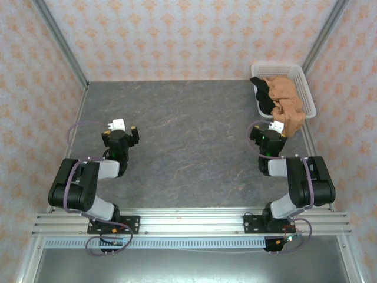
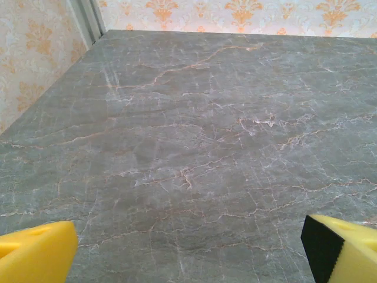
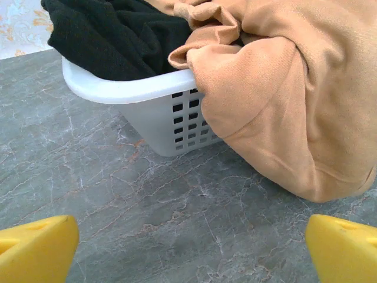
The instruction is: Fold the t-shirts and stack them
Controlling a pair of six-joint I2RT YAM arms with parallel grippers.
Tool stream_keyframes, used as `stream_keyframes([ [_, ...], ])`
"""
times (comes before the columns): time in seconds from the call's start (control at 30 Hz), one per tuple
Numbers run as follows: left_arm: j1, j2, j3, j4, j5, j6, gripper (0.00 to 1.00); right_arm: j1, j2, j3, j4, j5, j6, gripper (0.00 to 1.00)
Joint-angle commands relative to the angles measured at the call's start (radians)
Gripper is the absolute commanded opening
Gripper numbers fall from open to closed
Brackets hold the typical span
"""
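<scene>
The orange t-shirt (image 1: 288,103) lies bunched in the white basket (image 1: 303,82) at the back right and spills over its near rim onto the table. In the right wrist view the orange t-shirt (image 3: 294,100) hangs down over the basket wall (image 3: 171,118). The black t-shirt (image 1: 264,94) is crumpled in the basket's left half, and the black t-shirt (image 3: 112,35) rises above the rim. My right gripper (image 1: 272,134) stands open just short of the hanging orange cloth, its yellow fingers (image 3: 35,250) wide apart. My left gripper (image 1: 125,132) is open over bare table, far from both shirts.
The grey marble table (image 1: 188,135) stretches between the arms. Patterned walls and metal rails (image 1: 62,44) close in the left, back and right sides. The basket sits in the back right corner against the right rail.
</scene>
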Motion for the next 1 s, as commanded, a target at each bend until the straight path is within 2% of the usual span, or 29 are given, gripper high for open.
stream_keyframes([
  [0.0,-0.005,0.003,0.009,-0.009,-0.008,0.011,1.00,0.001,0.004,0.005,0.006,0.020,0.004,0.99],
  [0.67,-0.005,0.000,0.013,-0.011,-0.004,0.014,1.00,0.001,-0.022,0.000,0.008,0.022,0.006,0.99],
  [0.73,-0.012,-0.070,0.069,-0.152,0.015,0.028,1.00,0.019,-0.119,0.039,-0.142,0.072,-0.003,0.99],
  [0.77,-0.032,-0.113,0.092,-0.228,-0.024,0.038,1.00,0.039,-0.185,0.075,-0.242,0.132,-0.004,0.99],
  [0.87,-0.123,-0.259,0.075,-0.218,-0.139,0.106,1.00,0.063,-0.340,0.174,-0.357,0.198,0.070,0.99],
  [0.9,-0.145,-0.301,0.096,-0.213,-0.153,0.133,1.00,0.058,-0.368,0.271,-0.499,0.252,0.193,0.99],
  [0.93,-0.153,-0.326,0.128,-0.221,-0.153,0.139,1.00,0.039,-0.368,0.372,-0.685,0.234,0.290,0.99],
  [0.97,-0.155,-0.352,0.194,-0.273,-0.173,0.081,1.00,0.017,-0.352,0.536,-0.945,0.147,0.344,0.99],
])
